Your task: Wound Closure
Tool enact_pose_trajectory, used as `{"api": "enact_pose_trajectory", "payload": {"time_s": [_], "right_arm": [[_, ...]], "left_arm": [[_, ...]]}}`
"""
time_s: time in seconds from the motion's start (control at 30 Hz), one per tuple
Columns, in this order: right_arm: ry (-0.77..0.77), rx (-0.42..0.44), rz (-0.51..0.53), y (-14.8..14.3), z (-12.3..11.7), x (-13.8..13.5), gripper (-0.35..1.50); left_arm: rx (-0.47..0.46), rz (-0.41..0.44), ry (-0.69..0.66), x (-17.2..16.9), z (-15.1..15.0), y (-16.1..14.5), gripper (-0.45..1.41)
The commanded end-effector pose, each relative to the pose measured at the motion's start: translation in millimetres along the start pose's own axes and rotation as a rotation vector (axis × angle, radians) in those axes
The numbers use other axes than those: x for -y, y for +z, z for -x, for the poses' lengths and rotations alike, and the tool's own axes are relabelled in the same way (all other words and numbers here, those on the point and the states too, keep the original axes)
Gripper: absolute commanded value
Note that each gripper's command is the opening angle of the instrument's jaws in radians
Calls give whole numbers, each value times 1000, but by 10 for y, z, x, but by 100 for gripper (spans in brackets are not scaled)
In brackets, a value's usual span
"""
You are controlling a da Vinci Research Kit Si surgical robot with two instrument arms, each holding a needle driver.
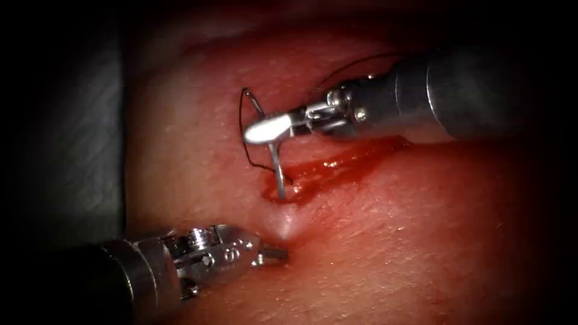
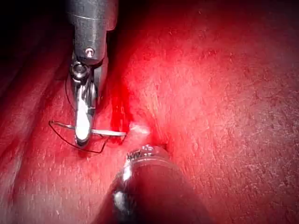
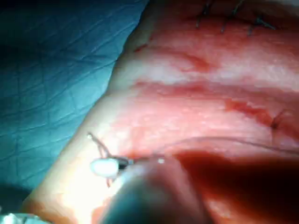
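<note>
My right tool (image 1: 256, 132) comes in from the right, jaws shut on the curved needle (image 1: 276, 162) near the middle of its curve. The needle's tip stands in the tissue (image 1: 421, 241) at the left end of the cut (image 1: 343, 162); its tail rises above the jaws. Dark thread (image 1: 241, 123) loops from the tail down the left side to the cut. My left tool (image 1: 278, 255) lies low on the left, jaws shut, tips touching the tissue just under a pale raised bump (image 1: 284, 224). The left wrist view shows the right tool (image 2: 81, 133) across the needle (image 2: 110, 133).
Red fluid (image 1: 361, 150) pools along the cut under the right tool's shaft. A grey-blue drape (image 1: 60, 120) borders the tissue on the left. Finished stitches (image 3: 233, 16) sit farther along the tissue in the right wrist view.
</note>
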Motion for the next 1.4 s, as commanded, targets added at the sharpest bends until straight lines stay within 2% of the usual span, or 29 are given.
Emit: {"api": "enact_pose_trajectory", "payload": {"time_s": [0.03, 0.4, 0.63, 0.7, 0.73, 0.83, 0.87, 0.93, 1.0, 1.13, 1.17, 1.2, 1.23, 1.3, 1.4], "right_arm": [[42, 4, 0, 9, 4, -6, -35], [105, -3, -40, 18, 6, -6, -35], [71, 3, -65, 18, 10, -4, -35], [5, -16, -76, 17, 7, -2, 54], [-35, -56, -64, 15, 3, 1, 99], [-185, -145, -16, 8, -5, 6, 134], [-221, -172, 27, 4, -8, 8, 140], [-276, -188, 98, -3, -11, 11, 145], [-316, -212, 186, -17, -12, 13, 134], [-354, -203, 245, -35, -4, 14, 131], [-354, -203, 245, -35, -4, 14, 131], [-363, -197, 250, -43, 1, 15, 124], [-367, -197, 250, -48, 4, 16, 121], [-392, -191, 250, -58, 13, 19, 119], [-407, -183, 247, -66, 20, 22, 118]], "left_arm": [[0, 2, 0, -2, 0, 9, -20], [0, 3, 2, -1, 1, 9, -20], [0, 5, 4, -1, 2, 8, -20], [-1, 9, 5, 0, 2, 7, -20], [-1, 10, 5, 0, 2, 7, -20], [0, 10, 5, 1, 2, 5, -18], [0, 9, 6, 1, 1, 5, -15], [-6, 5, 17, 2, 1, 3, -13], [-26, 3, 39, 4, -1, 0, -10], [-66, -12, 90, 8, -7, -4, -3], [-66, -12, 90, 8, -7, -4, -3], [-96, -21, 147, 10, -11, -6, 12], [-110, -27, 173, 11, -13, -7, 17], [-174, -47, 264, 12, -22, -9, 26], [-214, -63, 311, 9, -27, -10, 34]]}}
